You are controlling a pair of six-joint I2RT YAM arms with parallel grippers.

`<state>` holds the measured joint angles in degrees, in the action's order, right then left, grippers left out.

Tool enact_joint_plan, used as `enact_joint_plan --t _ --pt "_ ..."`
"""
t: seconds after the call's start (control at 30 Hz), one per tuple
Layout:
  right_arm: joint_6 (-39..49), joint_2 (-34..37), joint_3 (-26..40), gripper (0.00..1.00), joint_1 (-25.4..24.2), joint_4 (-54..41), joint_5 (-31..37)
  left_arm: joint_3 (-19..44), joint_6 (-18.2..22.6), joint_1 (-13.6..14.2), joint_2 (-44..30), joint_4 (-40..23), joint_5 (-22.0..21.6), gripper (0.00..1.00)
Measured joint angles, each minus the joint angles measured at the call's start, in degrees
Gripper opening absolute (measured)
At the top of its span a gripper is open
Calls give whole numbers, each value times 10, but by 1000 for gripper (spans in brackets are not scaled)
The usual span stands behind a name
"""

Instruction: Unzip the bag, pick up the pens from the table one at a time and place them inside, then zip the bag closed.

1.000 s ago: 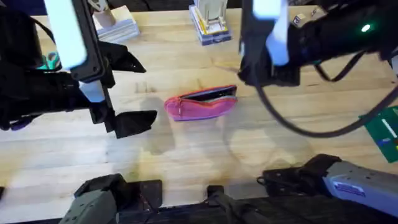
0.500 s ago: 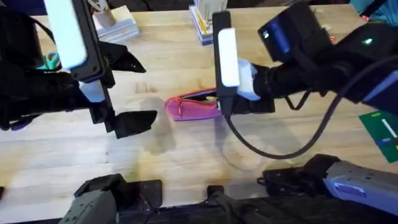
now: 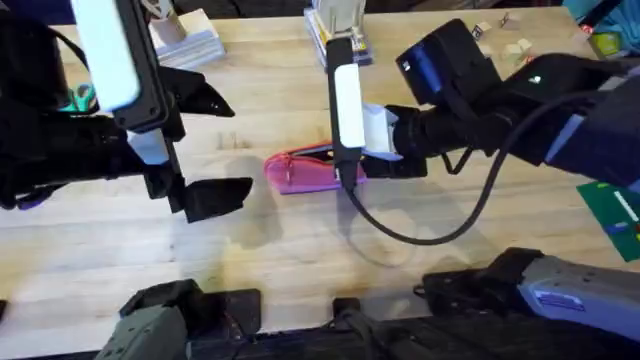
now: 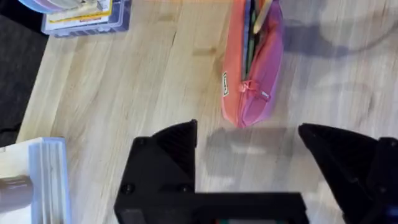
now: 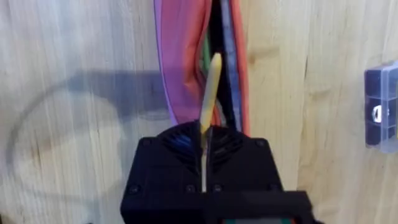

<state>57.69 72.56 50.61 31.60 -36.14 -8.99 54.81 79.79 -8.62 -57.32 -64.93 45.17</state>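
Over the middle of the table [image 3: 300,250], the right gripper [image 5: 203,144] hangs directly above the bag [image 3: 300,172], its black fingers clamped on a yellow pen [image 5: 209,93] whose free end points into the pouch's gaping zipper slot. Coloured pens (green, blue and red among them) already lie inside the pink pouch, which rests flat on the wood, its zipper pull [image 4: 249,87] at the end nearer the left arm. To the pouch's left in the overhead view, the left gripper [image 4: 249,149] hovers just short of that end, fingers spread wide apart and holding nothing. A clear plastic box [image 5: 382,106] sits nearby.
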Motion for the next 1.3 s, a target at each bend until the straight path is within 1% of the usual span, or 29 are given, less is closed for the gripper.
enact_joint_plan --t 0.13,0.33,0.6,0.63,0.8,0.9,0.93,1.1,1.3 --pt "0 -13 0 30 10 -1 15 0 0 0 0 0 0 994" --pt "15 -23 0 30 15 0 63 0 0 0 0 0 0 993" --pt "62 -23 0 31 15 2 69 0 0 0 0 0 0 994" --pt "81 -23 0 31 15 4 69 0 0 0 0 0 0 994" --pt "97 -22 0 31 17 35 70 0 0 0 0 0 0 994" --pt "103 -11 0 33 27 47 73 0 0 0 0 0 0 994" --pt "110 4 0 35 43 49 73 0 0 0 0 0 0 994" --pt "114 18 0 44 70 54 74 0 0 0 0 0 0 994" --pt "113 60 0 54 91 106 73 0 0 0 0 0 0 994"
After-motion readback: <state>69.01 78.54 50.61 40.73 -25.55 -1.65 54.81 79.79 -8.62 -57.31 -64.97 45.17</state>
